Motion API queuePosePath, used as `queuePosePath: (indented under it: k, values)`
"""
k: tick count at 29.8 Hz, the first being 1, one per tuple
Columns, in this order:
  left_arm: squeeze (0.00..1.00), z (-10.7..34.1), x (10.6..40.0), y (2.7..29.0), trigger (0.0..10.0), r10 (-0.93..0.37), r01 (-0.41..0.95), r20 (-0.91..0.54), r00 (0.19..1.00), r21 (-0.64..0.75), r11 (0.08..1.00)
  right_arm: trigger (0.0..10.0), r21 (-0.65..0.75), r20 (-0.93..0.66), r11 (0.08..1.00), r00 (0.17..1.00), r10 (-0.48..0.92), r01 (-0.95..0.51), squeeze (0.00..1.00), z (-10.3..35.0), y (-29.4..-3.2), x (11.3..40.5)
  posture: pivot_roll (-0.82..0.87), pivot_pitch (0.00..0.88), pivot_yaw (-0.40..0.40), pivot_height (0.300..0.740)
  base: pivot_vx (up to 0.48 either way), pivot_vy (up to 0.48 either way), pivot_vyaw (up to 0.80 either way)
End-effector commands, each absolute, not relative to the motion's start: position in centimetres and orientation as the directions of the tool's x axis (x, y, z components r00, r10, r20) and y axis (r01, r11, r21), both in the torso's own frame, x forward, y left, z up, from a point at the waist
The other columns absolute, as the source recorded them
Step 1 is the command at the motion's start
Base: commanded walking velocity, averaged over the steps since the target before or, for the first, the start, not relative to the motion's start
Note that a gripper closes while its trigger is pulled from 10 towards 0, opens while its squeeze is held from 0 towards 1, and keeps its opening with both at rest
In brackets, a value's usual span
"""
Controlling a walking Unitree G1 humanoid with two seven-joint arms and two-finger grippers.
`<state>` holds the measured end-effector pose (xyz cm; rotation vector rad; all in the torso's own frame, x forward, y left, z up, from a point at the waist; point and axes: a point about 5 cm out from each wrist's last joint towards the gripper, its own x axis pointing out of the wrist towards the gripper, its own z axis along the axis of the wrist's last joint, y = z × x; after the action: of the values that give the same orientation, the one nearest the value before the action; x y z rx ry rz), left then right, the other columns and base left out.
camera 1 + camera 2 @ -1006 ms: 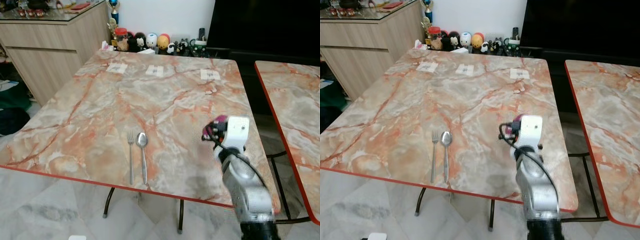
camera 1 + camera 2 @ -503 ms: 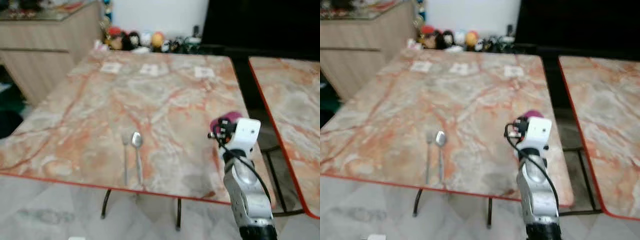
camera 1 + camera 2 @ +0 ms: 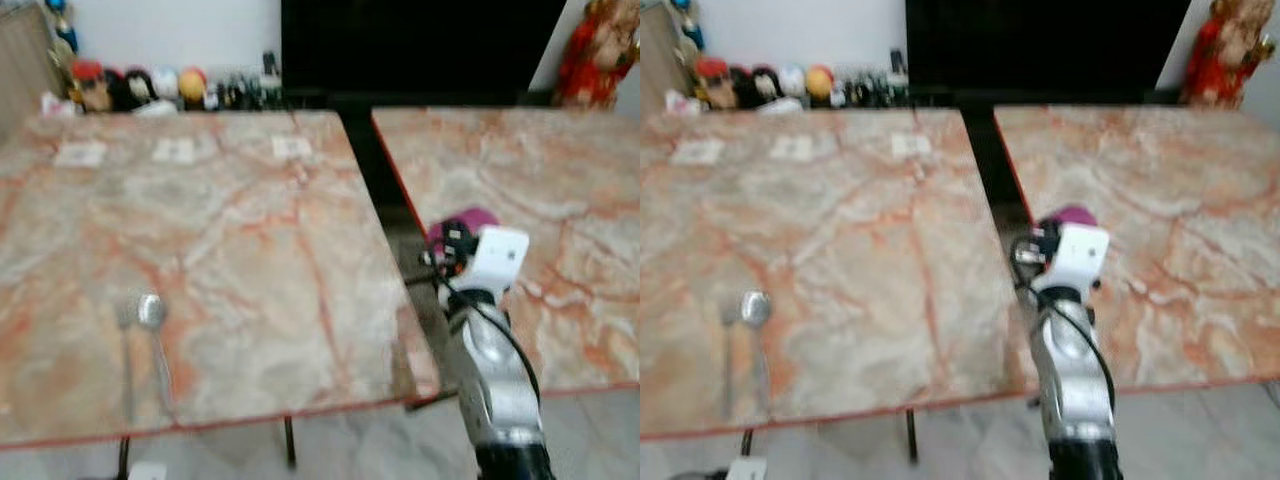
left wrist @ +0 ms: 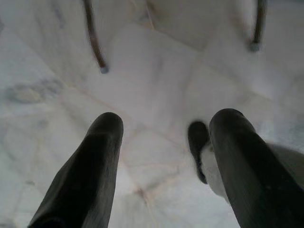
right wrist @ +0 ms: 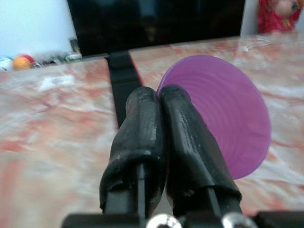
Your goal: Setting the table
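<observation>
My right gripper is shut on the edge of a purple plate. It holds the plate over the gap between the two marble tables, by the near left corner of the right table. A spoon and a fork lie side by side near the front edge of the left table. My left gripper hangs open over the pale floor with nothing between its fingers.
Small toys line the far edge of the left table, with three paper slips in front of them. A dark screen stands behind, a red figure at the far right. Metal table legs stand on the floor.
The view has swung to the right, so the left table slid left and the right table came into view. The right gripper still holds the plate, now by the gap between the tables.
</observation>
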<state>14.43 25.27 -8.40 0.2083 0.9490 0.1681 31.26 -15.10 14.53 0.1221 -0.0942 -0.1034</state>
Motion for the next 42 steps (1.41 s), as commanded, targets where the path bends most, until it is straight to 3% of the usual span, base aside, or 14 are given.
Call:
queuePosePath:
  k: [1,30,42]
  values:
    - [0.0,-8.9,13.1,25.3,10.0,0.239,-0.052,-0.812,0.533,0.25,0.967,10.0,0.131,0.109,0.986,0.988,-0.113,0.099,0.0,15.0,-15.1,31.5,-0.1,0.037,-0.015,0.74,0.0,-0.315,0.0]
    - [0.0,-8.8,13.2,25.6,10.0,0.241,-0.046,-0.815,0.527,0.257,0.965,10.0,0.11,0.113,0.978,0.976,-0.189,0.176,0.0,15.0,-16.8,31.9,-0.1,0.037,-0.006,0.74,0.0,-0.389,0.0]
    - [0.0,-8.9,13.3,25.3,10.0,0.234,-0.061,-0.818,0.526,0.238,0.969,10.0,0.093,0.114,0.978,0.974,-0.194,0.184,0.0,15.2,-17.3,32.5,-0.1,0.037,-0.008,0.74,0.0,0.0,0.0]
